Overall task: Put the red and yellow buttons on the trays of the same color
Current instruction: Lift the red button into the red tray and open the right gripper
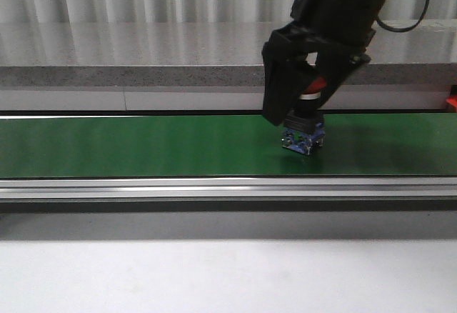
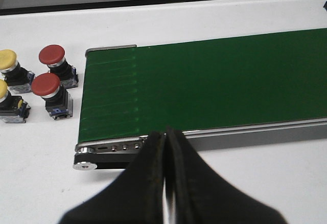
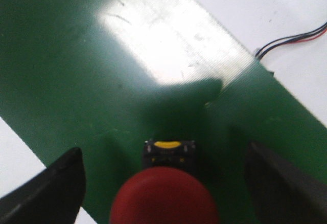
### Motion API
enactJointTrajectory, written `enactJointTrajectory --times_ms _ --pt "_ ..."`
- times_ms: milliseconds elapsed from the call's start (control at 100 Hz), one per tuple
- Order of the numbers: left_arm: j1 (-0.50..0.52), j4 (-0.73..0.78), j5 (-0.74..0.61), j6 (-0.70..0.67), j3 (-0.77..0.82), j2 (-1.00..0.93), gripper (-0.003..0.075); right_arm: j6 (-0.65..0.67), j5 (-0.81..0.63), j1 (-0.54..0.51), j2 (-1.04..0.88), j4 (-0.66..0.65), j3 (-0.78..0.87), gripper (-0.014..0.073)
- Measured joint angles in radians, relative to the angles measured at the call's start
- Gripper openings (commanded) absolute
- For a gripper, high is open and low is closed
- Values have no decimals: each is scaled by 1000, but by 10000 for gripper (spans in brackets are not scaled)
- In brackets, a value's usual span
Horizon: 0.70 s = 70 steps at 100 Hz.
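Directly between the widely spread jaws of the right gripper (image 3: pixel 162 183) a red button (image 1: pixel 312 88) stands upright on the green conveyor belt (image 1: pixel 143 145), cap up, its blue base touching the belt. No writing is legible on it. The left gripper (image 2: pixel 167 147) has its jaws pressed together, holding nothing, near the belt's end. Beside that end, two more red buttons (image 2: pixel 46 85) and two yellow buttons (image 2: pixel 7 60) stand upright on the white table (image 2: pixel 41 173).

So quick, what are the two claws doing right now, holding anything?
Left gripper: closed, holding nothing.
Right gripper: open, fingers wide on either side of a red button sitting on the green belt, not gripping it.
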Motion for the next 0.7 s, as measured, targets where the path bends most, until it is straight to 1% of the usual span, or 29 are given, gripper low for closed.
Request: enactJointTrajectory --times_ms 30,50,60,110,160,210,250,350,470,610,700 --pt "0 0 0 0 0 0 -21 0 18 0 10 -2 -2 430" --pt "0 0 0 0 0 0 -21 0 25 0 11 -7 -2 372" --pt "0 0 0 0 0 0 -21 0 31 0 14 -7 -2 372" --pt "0 0 0 0 0 0 -21 2 51 0 16 -20 -2 265" --pt "0 0 0 0 0 0 -21 4 72 2 16 -32 -4 198" --pt "0 0 0 0 0 0 -21 9 92 2 16 -42 -14 159" --pt "0 0 0 0 0 0 -21 16 110 2 16 -52 -23 147" --pt "0 0 0 0 0 0 -21 35 151 0 16 -83 -71 148" --pt "0 0 0 0 0 0 -21 45 189 -31 16 -114 -157 148" --pt "0 0 0 0 0 0 -21 53 203 -132 16 -122 -248 148" --pt "0 0 0 0 0 0 -21 68 189 -233 16 -122 -278 148"
